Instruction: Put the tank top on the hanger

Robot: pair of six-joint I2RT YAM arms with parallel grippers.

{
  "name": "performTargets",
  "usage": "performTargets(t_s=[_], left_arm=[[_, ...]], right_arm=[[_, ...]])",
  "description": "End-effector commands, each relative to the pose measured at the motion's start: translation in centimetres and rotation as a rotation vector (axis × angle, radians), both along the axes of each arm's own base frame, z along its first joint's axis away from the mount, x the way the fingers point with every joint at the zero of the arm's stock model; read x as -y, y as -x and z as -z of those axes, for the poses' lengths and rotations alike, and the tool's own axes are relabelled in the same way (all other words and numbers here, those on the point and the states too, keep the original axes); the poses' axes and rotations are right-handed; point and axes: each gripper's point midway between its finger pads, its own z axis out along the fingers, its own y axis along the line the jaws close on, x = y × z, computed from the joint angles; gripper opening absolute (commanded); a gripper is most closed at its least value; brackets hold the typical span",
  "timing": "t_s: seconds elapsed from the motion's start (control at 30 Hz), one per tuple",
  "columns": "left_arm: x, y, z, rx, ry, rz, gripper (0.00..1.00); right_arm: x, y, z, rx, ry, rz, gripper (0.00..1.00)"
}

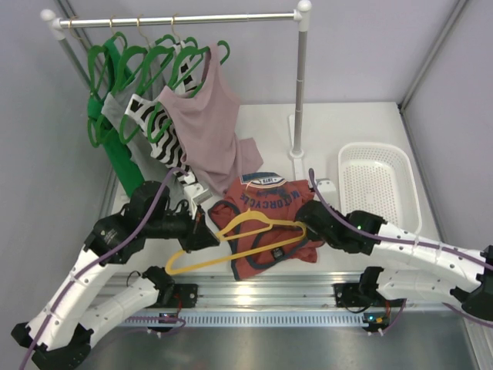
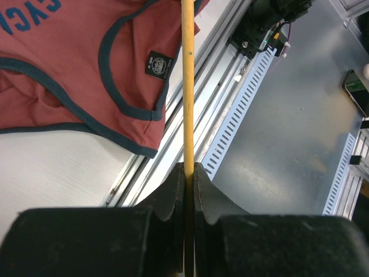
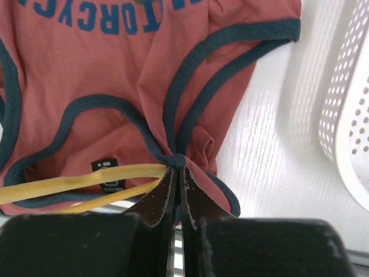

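The rust-red tank top with navy trim lies on the table near the front edge, neck toward the arms. The yellow hanger lies across its neck end. My left gripper is shut on the hanger's bar, which runs straight out from between its fingers. My right gripper is shut on the tank top's right shoulder strap, bunched at its fingertips. The hanger's end sits right beside that strap, over the neck label.
A rail at the back holds green hangers, a striped top and a dusty-pink tank top. A white perforated basket stands at the right. The rail's upright post rises behind the tank top.
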Motion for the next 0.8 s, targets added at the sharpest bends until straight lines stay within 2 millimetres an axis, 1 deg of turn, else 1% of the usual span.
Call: performTargets(t_s=[0.0,0.2,0.33,0.47,0.63,0.77], left_arm=[[1.0,-0.2,-1.0,0.031,0.065,0.033,0.0],[1.0,0.0,-1.3,0.039,0.073,0.034,0.0],[1.1,-0.3,-1.3,0.053,0.085,0.031,0.0],[1.7,-1.1,-1.2,0.086,0.111,0.024,0.0],[2.3,-1.3,-1.7,0.119,0.162,0.036,0.0],[2.4,-2.0,-1.8,0.126,0.164,0.009,0.0]], right_arm=[[-0.9,-1.8,-2.8,0.079,-0.035,0.012,0.0],[-0.4,-3.1,-3.8,0.107,0.016,0.025,0.0],[-1.7,-3.4,-4.4,0.113,-0.01,-0.025,0.0],[-2.8,-3.5,-5.1,0.121,-0.037,-0.065,0.0],[-3.3,-3.6,-5.5,0.124,-0.04,-0.088,0.0],[-3.7,-3.8,-6.5,0.137,-0.048,-0.093,0.0]])
